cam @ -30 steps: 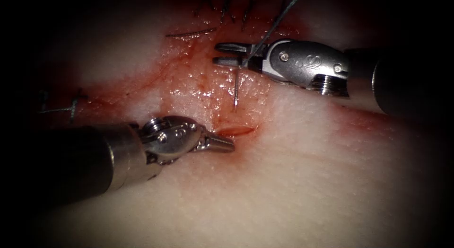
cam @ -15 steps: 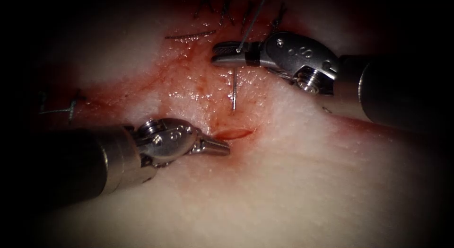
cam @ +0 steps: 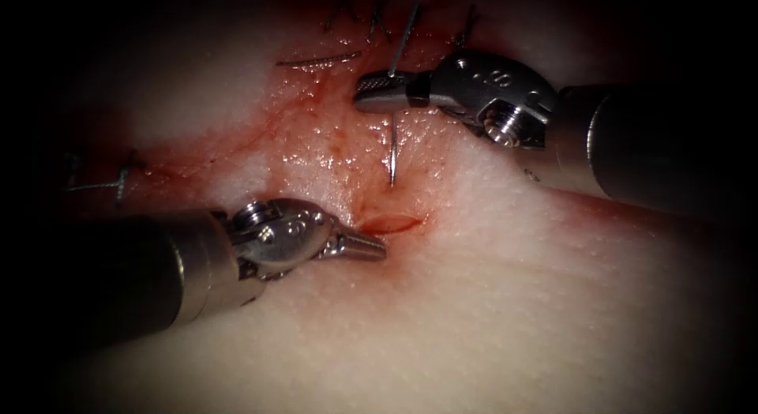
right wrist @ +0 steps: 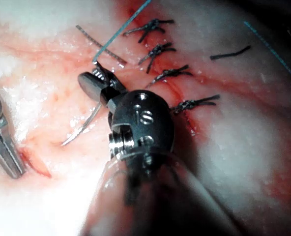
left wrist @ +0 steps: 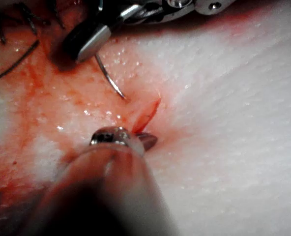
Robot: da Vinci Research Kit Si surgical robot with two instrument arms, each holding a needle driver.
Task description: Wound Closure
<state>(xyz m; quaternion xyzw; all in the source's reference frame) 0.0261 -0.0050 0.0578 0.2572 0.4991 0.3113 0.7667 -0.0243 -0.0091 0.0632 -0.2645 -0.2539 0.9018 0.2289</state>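
Note:
My right tool (cam: 377,94) is shut on the curved needle (cam: 392,153) near its thread end. The needle hangs down over the reddened tissue (cam: 316,145), out of it, with its tip close above the small open cut (cam: 392,223). Thread (cam: 405,35) runs up from the jaws. My left tool (cam: 367,246) lies shut and holds nothing, its tip at the cut's left end. In the left wrist view its jaws (left wrist: 138,140) touch the cut (left wrist: 146,114) below the needle (left wrist: 111,78). The right wrist view has the right tool (right wrist: 94,83), needle (right wrist: 81,127) and thread (right wrist: 123,29).
Several finished dark stitches (right wrist: 160,49) close the wound behind the right tool, and also show far up the tissue (cam: 371,23). A loose cut end of thread (cam: 316,60) lies left of them. More stitches (cam: 118,177) sit at the far left. Red fluid wets the tissue around the cut.
The right tool has rolled its wrist and shifted a little left, and the thread now runs steeper. The needle tip has hardly moved. The left tool slid slightly left.

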